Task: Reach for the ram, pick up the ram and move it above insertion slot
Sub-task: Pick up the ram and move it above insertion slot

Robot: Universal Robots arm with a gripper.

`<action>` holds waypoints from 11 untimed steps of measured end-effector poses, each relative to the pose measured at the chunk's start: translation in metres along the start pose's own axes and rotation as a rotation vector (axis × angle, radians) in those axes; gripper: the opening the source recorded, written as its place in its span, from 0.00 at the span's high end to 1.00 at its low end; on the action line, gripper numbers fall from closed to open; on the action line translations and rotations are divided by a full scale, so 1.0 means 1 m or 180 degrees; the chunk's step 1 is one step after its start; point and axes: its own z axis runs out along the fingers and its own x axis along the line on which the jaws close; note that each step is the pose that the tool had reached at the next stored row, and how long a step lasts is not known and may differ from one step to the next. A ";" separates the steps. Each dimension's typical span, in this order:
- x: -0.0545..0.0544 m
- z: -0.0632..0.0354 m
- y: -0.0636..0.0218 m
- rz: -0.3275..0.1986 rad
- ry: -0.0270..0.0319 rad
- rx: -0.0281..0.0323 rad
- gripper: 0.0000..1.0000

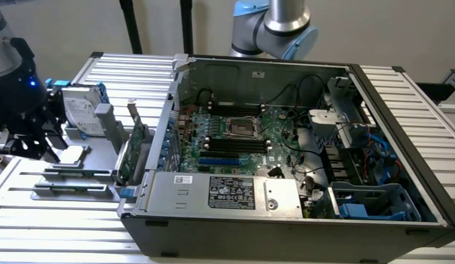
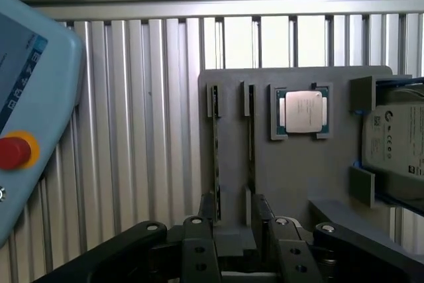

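Hand point(image 2: 235, 225) hovers over the ram point(image 2: 251, 144) — jaws apart.

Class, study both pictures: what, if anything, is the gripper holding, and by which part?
Nothing is held. The gripper is open over the grey tray, and the memory sticks stand in tray slots, ungrasped.

Ram point(image 2: 216, 154) in holder point(image 2: 291, 177); processor point(image 2: 303, 111) beside; hard drive point(image 2: 397, 140) beyond.

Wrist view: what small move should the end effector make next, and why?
Likely advance over the ram and descend: the open end effector hovers at the end of the grey holder, and the ram stands on edge in it beside a second stick, not yet grasped.
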 end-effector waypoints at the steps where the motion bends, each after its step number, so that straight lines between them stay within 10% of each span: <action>1: 0.000 0.0018 0.0000 0.0000 0.0000 0.0000 0.64; 11: 0.000 0.0200 0.0003 0.0000 0.0004 -0.0001 0.64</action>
